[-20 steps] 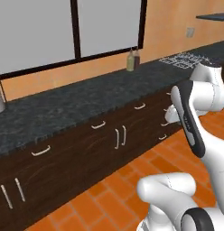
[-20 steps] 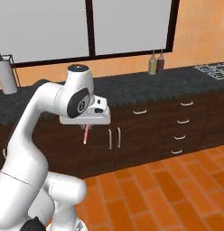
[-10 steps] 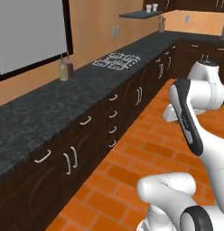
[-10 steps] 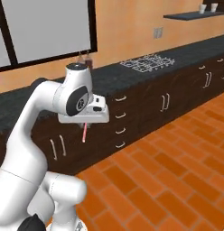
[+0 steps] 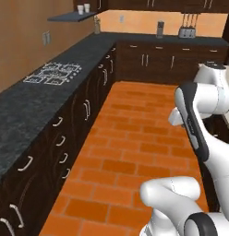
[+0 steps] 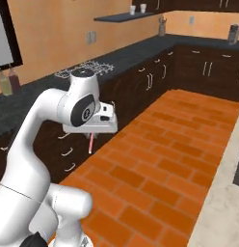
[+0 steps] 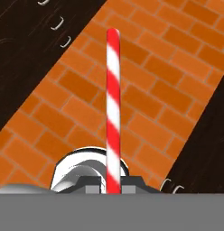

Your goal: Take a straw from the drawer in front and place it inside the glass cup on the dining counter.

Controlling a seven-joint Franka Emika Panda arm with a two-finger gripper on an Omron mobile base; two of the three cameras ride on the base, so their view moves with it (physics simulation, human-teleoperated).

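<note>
One straw (image 7: 112,113), pinched between the shut jaws of the gripper (image 7: 113,186). In the hand view the two finger tips (image 7: 92,185) sit close on either side of its base, and the stick runs straight out along the gripper's own axis, free end far from the hand. In the right base view the gripper (image 6: 91,135) points down from the wrist and the straw (image 6: 91,143) hangs below it, near upright, tip over the brick floor (image 6: 160,154) and well above it.

Past the straw: floor tiles, then dark cabinet fronts with small silver handles (image 7: 63,42) along one side of the hand view. To the arm's left, black granite counter (image 5: 38,101) with a stovetop (image 5: 52,73); none of that belongs to the task.

Key relation: the pale slab edge at the lower right of the right base view (image 6: 222,202) is probably the dining counter, so the target lies to the arm's right, away from the granite side the straw hangs next to. Cup itself can't be placed from these views.

Judgement: pick is done, this is the carry leg. Straw's long axis is already roughly vertical, which suits a drop into an upright cup; the move needs travel rightward and enough height to clear the rim, not reorientation. Risk: thin stick could pivot in the pinch during a swing.
</note>
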